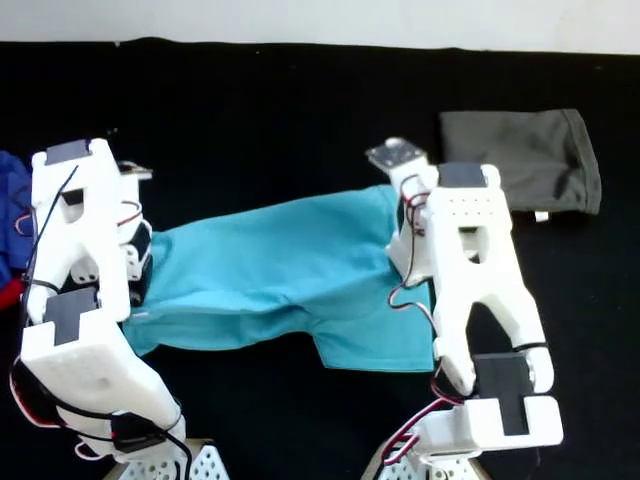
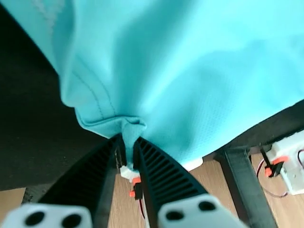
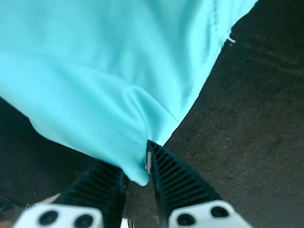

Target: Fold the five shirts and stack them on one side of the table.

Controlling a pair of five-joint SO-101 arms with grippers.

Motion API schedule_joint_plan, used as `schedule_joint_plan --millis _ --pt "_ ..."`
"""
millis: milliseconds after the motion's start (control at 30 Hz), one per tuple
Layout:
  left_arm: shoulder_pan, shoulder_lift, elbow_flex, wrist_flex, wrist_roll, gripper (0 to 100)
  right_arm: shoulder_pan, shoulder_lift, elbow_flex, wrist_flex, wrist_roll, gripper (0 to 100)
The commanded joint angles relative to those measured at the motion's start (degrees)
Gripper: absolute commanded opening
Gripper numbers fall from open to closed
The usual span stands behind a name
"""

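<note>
A turquoise shirt [image 1: 270, 270] hangs stretched between the two arms above the black table [image 1: 250, 110]. My left gripper [image 2: 128, 142] is shut on a bunched hem of the turquoise shirt [image 2: 190, 71] at its left end. My right gripper [image 3: 145, 164] is shut on a fold of the turquoise shirt [image 3: 95, 71] at its right end. In the high view the left gripper [image 1: 140, 262] and the right gripper [image 1: 402, 222] sit at opposite ends of the cloth. One sleeve droops toward the front at the lower middle.
A folded dark grey shirt [image 1: 525, 160] lies at the back right of the table. At the left edge lies a blue garment [image 1: 12, 215] with a bit of red cloth [image 1: 8, 292] below it. The arm bases [image 1: 300, 460] stand at the front.
</note>
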Motion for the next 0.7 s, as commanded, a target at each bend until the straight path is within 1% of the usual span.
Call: schedule_joint_plan --millis 0,100,200,367,467,667 --pt "0.8 -3.2 0.1 0.7 -0.5 1 0.9 -6.0 0.4 -0.2 0.9 0.5" --pt "0.7 -3.1 0.6 0.7 -2.4 1 0.9 -8.3 2.0 -0.2 1.1 0.5" --pt "1.4 -3.1 2.2 0.7 -2.4 1 1.1 -10.2 5.0 0.7 3.4 0.5" --pt "4.5 -3.1 5.4 0.7 -2.5 1 5.0 -12.2 7.2 0.6 6.2 0.5" --pt "5.4 -3.2 5.6 0.7 -2.3 1 6.0 -12.2 7.3 0.6 6.5 0.5" --pt "5.1 -3.2 5.7 0.7 -2.5 1 5.8 -12.2 7.4 0.5 6.5 0.5"
